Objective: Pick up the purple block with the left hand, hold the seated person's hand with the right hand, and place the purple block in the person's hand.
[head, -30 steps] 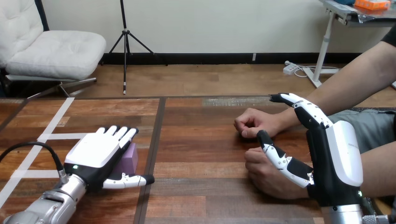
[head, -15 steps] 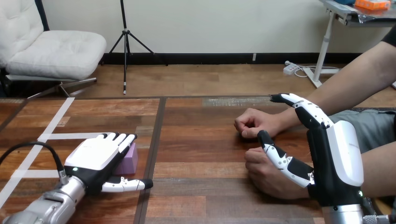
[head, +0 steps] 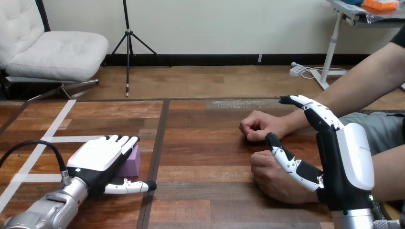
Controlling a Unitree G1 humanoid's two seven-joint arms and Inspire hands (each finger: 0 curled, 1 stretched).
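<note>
Head view is showing my left hand (head: 98,160) lying open over the block (head: 130,164) at near left, gripping nothing, so I am planning to curl fingers round its far face and thumb opposite, while my right hand (head: 341,167) is hanging open, empty.

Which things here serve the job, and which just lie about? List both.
Job: purple block, partly under the open left hand; right hand, open beside the person's near hand; person's far hand, fisted.
Lying about: white tape strips on the table.
</note>
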